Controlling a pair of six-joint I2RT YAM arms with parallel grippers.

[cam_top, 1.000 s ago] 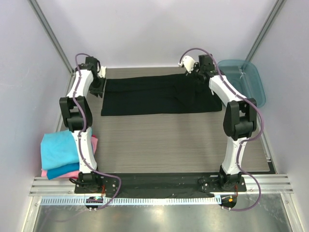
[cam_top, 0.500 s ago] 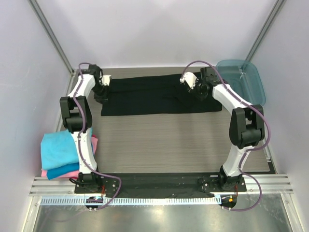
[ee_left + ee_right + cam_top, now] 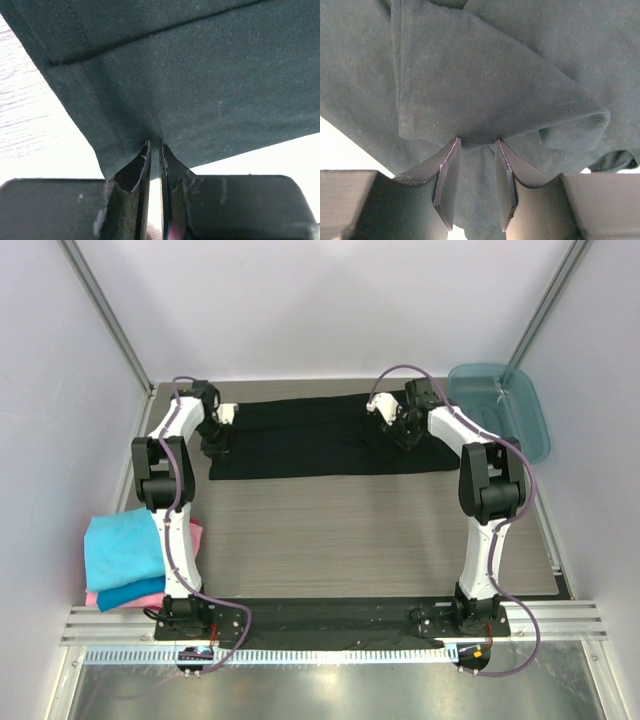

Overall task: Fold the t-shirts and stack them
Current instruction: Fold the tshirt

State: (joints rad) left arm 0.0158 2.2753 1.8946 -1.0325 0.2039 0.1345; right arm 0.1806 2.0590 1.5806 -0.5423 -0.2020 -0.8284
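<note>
A black t-shirt (image 3: 320,440) lies as a long folded strip across the far side of the table. My left gripper (image 3: 216,440) is at its left edge. In the left wrist view this gripper (image 3: 154,146) is shut on the stitched hem of the black cloth (image 3: 200,75). My right gripper (image 3: 398,430) rests on the right part of the shirt. In the right wrist view its jaws (image 3: 477,141) stand apart, with a rounded fold of black cloth (image 3: 470,75) at their tips and cloth lying between them. Folded turquoise (image 3: 125,545), blue (image 3: 130,592) and pink (image 3: 195,535) t-shirts are stacked at the near left.
A translucent teal tray (image 3: 505,405) sits at the far right corner. Bare wood-grain tabletop (image 3: 350,530) stretches between the black shirt and the arm bases. Metal frame posts rise at both far corners.
My left gripper moved onto the shirt's left edge and shut on the hem. My right gripper moved nearer over the shirt, and its jaws widened.
</note>
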